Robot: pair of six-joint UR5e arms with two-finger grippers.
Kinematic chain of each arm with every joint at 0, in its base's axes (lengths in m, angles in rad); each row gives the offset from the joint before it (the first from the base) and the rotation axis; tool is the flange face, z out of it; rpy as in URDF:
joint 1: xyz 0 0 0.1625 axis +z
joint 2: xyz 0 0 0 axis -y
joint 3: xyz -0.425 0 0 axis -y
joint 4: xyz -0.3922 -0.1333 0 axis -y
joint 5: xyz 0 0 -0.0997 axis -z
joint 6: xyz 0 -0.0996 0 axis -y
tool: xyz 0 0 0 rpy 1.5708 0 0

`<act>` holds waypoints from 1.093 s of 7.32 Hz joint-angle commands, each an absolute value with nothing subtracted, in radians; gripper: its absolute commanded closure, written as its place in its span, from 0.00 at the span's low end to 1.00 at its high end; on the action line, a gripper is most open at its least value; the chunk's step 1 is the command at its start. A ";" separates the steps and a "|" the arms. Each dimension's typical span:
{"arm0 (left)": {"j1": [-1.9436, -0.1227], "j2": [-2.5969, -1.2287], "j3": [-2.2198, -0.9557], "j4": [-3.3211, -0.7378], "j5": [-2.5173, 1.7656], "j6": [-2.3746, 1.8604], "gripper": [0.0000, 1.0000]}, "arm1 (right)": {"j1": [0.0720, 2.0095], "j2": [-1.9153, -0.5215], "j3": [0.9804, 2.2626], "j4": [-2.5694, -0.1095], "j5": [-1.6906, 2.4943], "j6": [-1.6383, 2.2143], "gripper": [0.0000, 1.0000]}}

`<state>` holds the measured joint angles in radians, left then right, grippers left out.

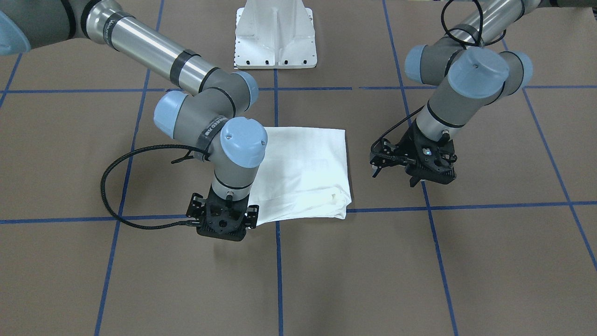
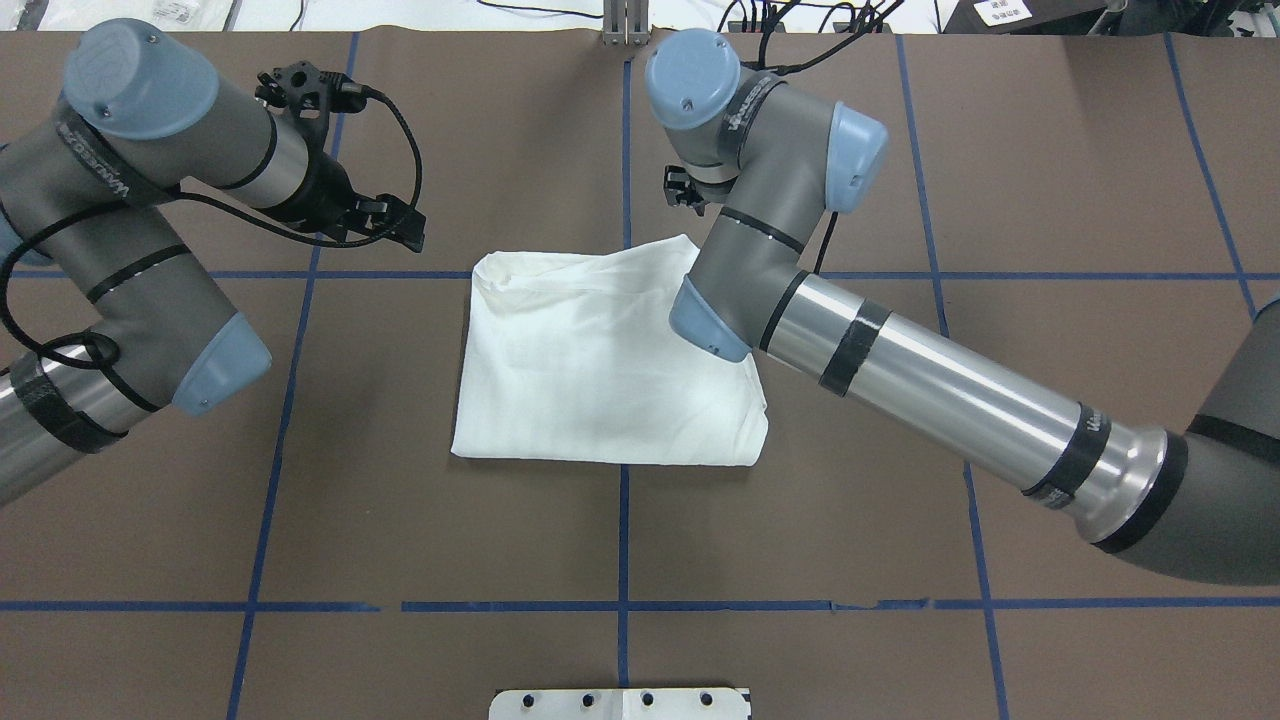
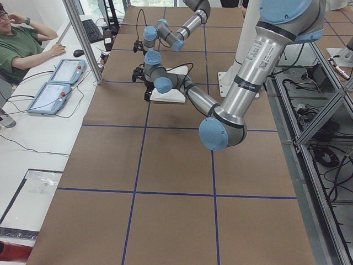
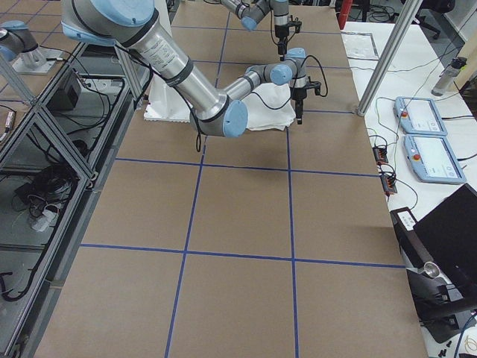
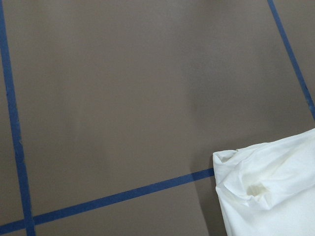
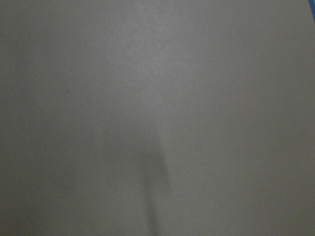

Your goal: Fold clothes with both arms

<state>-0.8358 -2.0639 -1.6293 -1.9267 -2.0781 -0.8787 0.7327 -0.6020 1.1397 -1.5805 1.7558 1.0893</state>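
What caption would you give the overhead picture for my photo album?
Folded white shirt on the brown gridded table; the left arm stands clear, the right arm reaches over its far corner.

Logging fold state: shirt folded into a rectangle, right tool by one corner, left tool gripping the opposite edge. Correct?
No. The left tool holds no cloth: it hangs over bare table, apart from the shirt, as the overhead view shows. The rest stands: folded rectangle, right tool by one corner.
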 commanded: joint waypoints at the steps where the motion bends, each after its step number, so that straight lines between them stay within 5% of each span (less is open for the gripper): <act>1: -0.737 -2.101 -1.588 -1.927 -2.025 -1.023 0.00 | 0.814 -0.632 1.214 -1.578 1.899 1.019 0.00; 8: -0.681 -2.302 -1.315 -1.827 -1.881 -1.074 0.00 | 0.816 -0.686 1.284 -1.577 1.904 1.019 0.00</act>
